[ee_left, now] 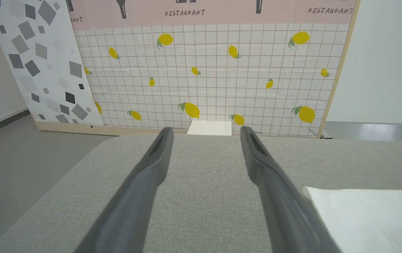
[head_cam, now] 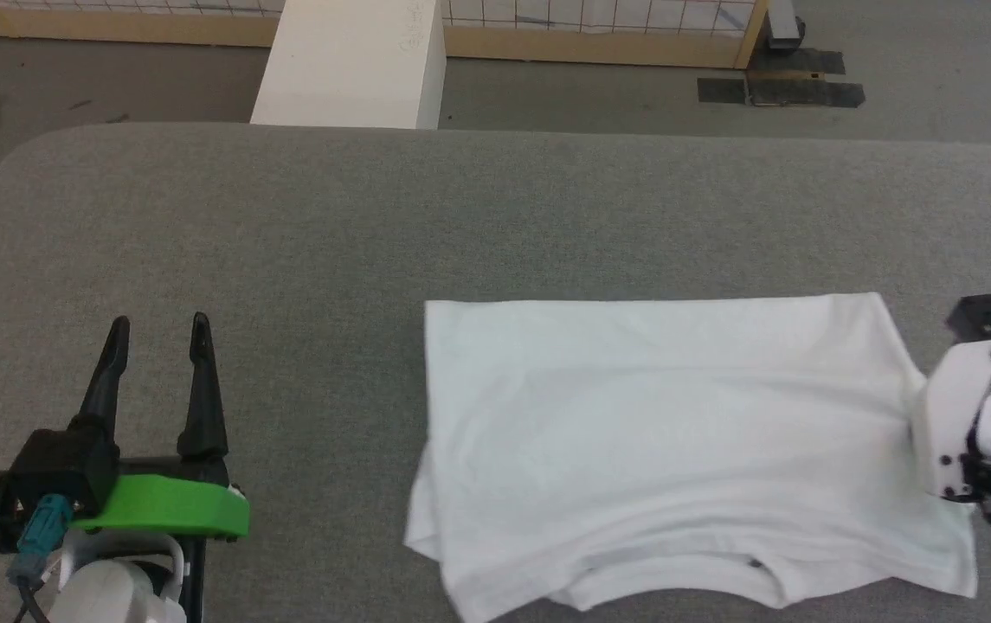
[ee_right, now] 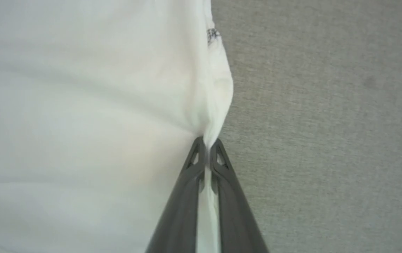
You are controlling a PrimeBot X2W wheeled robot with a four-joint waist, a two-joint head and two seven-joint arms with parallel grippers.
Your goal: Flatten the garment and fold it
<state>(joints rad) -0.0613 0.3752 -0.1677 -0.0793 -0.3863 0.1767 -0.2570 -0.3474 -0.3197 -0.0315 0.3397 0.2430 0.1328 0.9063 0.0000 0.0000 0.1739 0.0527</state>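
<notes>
Right pincer (ee_right: 208, 142) pinches the garment's (head_cam: 668, 433) right edge on the table (head_cam: 287, 225).

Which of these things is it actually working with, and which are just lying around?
In use: the garment; the right gripper, shut on its edge; the left gripper, open; the grey table.
Lying about: the white box; the lemon-print panel; black floor tape.

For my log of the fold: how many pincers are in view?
2: the left pincer, open over the table left of the garment; the right pincer, shut on the garment's right edge.
</notes>
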